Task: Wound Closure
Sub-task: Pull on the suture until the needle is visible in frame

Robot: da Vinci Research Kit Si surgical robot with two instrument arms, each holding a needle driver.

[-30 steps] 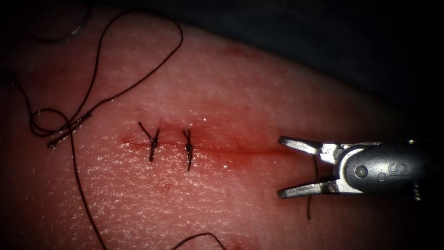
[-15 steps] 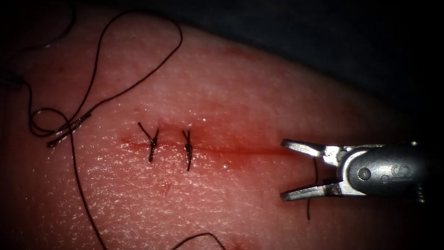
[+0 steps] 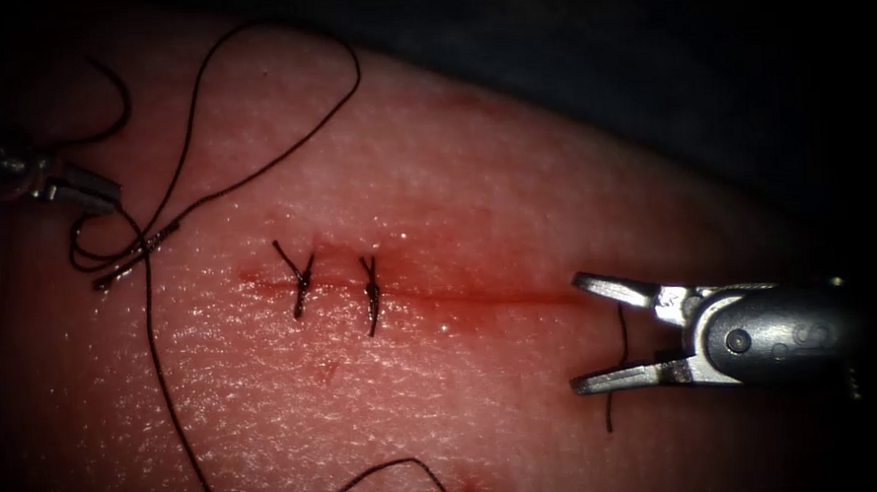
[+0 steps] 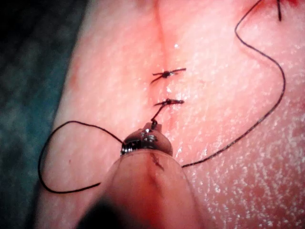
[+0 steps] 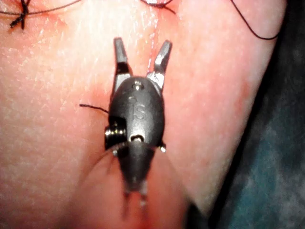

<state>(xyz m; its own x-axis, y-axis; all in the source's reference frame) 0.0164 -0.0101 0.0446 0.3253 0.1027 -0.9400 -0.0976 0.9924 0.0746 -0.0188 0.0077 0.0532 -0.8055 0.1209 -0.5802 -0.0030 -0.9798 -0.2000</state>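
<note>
My left arm's slim metal tool (image 3: 81, 193) has come into the endoscope view from the left edge, its tip now by the loose loops of thin dark thread (image 3: 147, 244) left of the stitched cut. The upper thread loop there has shifted and curled. My right arm's grey steel tool (image 3: 600, 336), jaws spread, has drawn back a little toward the right.

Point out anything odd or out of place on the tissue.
A short cut end of thread lies loose between the right tool's open, empty jaws. The long thread sprawls in loops left of the two stitches; red fluid stains the cut.
</note>
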